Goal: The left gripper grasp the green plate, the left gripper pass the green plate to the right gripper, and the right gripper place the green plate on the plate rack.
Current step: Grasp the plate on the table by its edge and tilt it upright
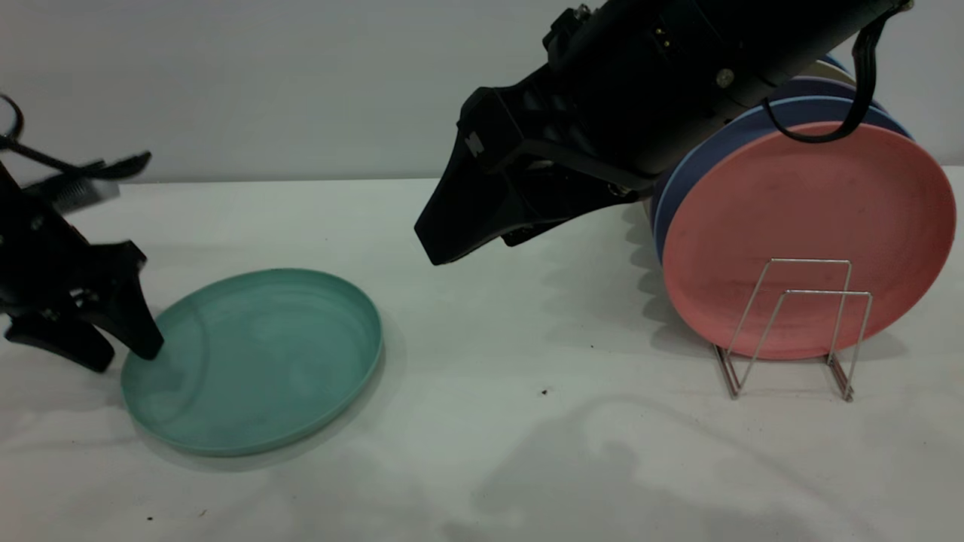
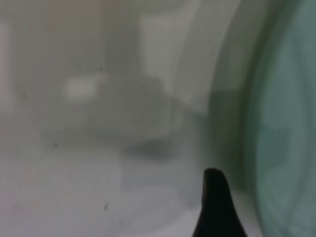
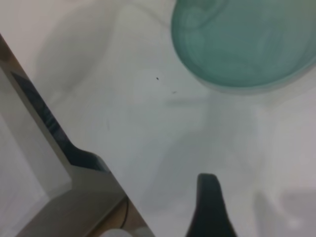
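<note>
Left pincer spread wide, straddling rim of green plate flat on table; right pincer hovering, spread unclear.

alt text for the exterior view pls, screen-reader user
The left gripper, fingers open, straddles the left rim of a green plate lying flat on a white table. The right gripper hangs above mid-table; at right, a wire plate rack holds a pink plate with blue plates behind.
</note>
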You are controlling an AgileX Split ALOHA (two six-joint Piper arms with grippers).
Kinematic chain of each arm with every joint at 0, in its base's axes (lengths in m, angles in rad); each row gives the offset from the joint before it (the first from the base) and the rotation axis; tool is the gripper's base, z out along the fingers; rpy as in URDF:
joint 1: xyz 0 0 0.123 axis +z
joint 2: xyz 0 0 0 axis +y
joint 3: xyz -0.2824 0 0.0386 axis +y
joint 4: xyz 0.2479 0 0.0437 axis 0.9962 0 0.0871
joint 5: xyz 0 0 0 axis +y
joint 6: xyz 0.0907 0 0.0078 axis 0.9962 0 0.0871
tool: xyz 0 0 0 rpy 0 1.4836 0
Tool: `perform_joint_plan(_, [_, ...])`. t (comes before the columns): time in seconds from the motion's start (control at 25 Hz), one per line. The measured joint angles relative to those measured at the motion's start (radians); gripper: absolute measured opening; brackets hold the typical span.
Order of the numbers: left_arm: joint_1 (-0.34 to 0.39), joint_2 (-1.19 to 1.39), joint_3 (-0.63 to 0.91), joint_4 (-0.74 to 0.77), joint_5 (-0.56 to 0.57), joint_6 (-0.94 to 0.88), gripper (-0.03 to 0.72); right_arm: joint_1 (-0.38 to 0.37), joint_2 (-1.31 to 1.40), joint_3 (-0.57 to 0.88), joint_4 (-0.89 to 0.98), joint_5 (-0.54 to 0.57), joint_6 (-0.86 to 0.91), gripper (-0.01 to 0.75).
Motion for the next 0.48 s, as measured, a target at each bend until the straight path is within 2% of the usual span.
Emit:
perform_joint_plan(0.28, [0.000,0.059,-0.007,-0.114,-0.020,0.072,0.510,0.000,0.000,0.000,0.014,-0.002,0.000,0.568])
perform_joint_plan(0.48, [0.000,0.069,-0.008,-0.144,-0.020,0.100,0.485,0.000,0.000,0.000,0.014,-0.014,0.000,0.568])
